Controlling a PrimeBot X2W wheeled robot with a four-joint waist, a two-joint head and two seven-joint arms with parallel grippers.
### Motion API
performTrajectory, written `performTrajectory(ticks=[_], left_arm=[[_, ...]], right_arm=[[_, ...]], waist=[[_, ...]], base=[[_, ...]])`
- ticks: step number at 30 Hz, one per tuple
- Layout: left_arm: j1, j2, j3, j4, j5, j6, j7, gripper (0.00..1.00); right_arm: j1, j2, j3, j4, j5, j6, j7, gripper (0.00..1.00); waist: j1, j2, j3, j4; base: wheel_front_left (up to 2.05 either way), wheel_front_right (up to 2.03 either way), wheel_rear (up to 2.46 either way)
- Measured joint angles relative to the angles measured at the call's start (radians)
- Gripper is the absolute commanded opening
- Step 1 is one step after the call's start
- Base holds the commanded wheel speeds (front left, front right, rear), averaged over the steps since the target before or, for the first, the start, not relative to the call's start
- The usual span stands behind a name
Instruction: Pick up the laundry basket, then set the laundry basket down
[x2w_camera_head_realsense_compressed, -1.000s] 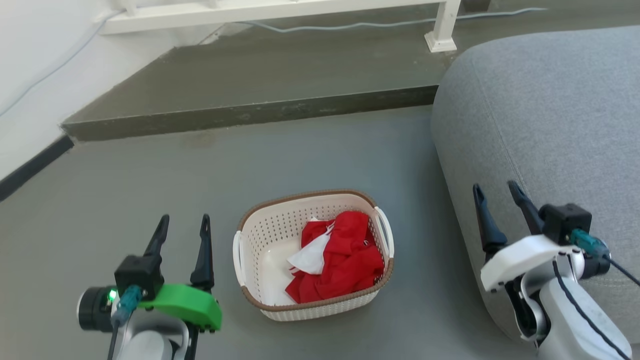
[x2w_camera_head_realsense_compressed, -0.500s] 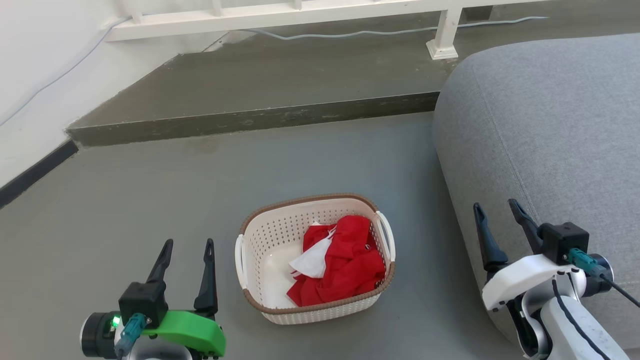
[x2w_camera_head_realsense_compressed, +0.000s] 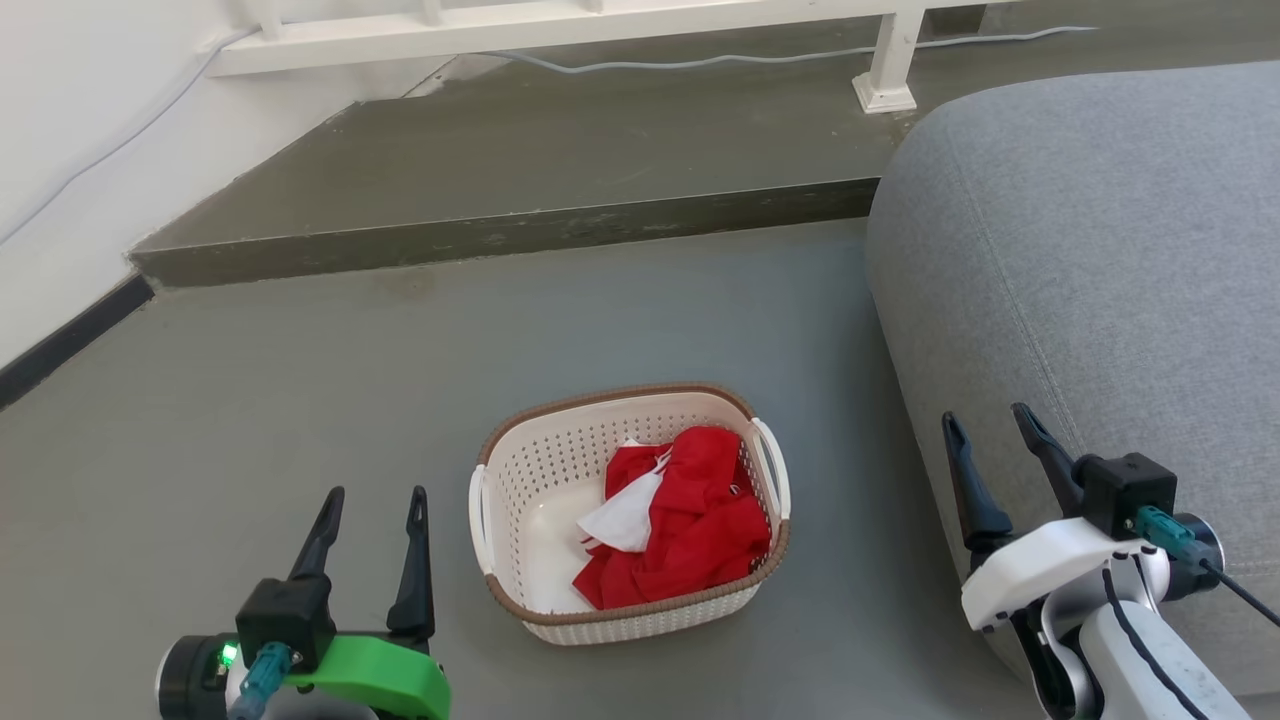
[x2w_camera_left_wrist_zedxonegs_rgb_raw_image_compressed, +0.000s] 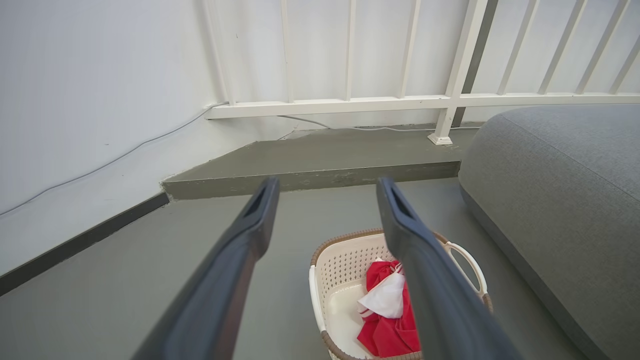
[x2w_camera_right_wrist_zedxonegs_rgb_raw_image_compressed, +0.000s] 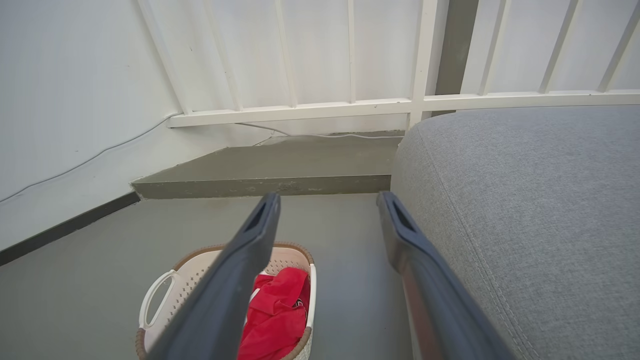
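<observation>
The laundry basket (x2w_camera_head_realsense_compressed: 520, 470) stands on the grey floor, cream-white and perforated, with a brown rim and white side handles. Red and white cloth (x2w_camera_head_realsense_compressed: 690, 520) lies inside it. My left gripper (x2w_camera_head_realsense_compressed: 375, 495) hangs open to the basket's left, apart from it, with nothing between its fingers. My right gripper (x2w_camera_head_realsense_compressed: 985, 420) is open too, off to the right beside the sofa. The left wrist view shows the basket (x2w_camera_left_wrist_zedxonegs_rgb_raw_image_compressed: 340, 265) below and right of the left gripper (x2w_camera_left_wrist_zedxonegs_rgb_raw_image_compressed: 325, 185). In the right wrist view the basket (x2w_camera_right_wrist_zedxonegs_rgb_raw_image_compressed: 170, 290) sits lower left of the right gripper (x2w_camera_right_wrist_zedxonegs_rgb_raw_image_compressed: 327, 200).
A grey fabric sofa (x2w_camera_head_realsense_compressed: 1100, 260) fills the right side, close to my right arm. A raised concrete step (x2w_camera_head_realsense_compressed: 500, 235) runs across behind the basket, with a white railing (x2w_camera_head_realsense_compressed: 560, 25) and a cable on it. A white wall (x2w_camera_head_realsense_compressed: 70, 130) with dark skirting is at left.
The whole picture has shifted slightly, so the camera moved. Both grippers sit lower in the view than a second ago. The basket rests in the same spot on the floor.
</observation>
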Motion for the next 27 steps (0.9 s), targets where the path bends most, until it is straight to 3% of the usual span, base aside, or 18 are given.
performTrajectory(ticks=[2,3,13,27], left_arm=[[0.0,-0.001,0.005,-0.013,0.0,0.0,0.0,1.0],[0.0,-0.001,0.003,-0.016,0.001,0.0,0.0,0.0],[0.021,-0.015,-0.007,0.018,-0.042,-0.003,0.004,0.0],[0.023,-0.018,0.03,0.004,-0.267,-0.038,0.037,0.0]], right_arm=[[0.006,0.0,-0.001,-0.007,0.0,0.0,0.0,1.0],[0.012,0.0,-0.003,-0.012,0.0,-0.001,0.0,0.0],[0.053,0.026,-0.014,0.017,0.043,0.006,0.008,0.0],[0.052,0.038,-0.069,0.012,0.259,0.028,0.065,0.0]], waist=[[0.0,0.0,0.002,0.001],[0.0,0.0,0.003,0.002],[0.0,0.0,0.002,0.006],[0.0,0.0,-0.005,0.013]], base=[[0.0,0.0,0.0],[0.0,0.0,0.0],[0.0,0.0,0.0],[0.0,0.0,0.0]])
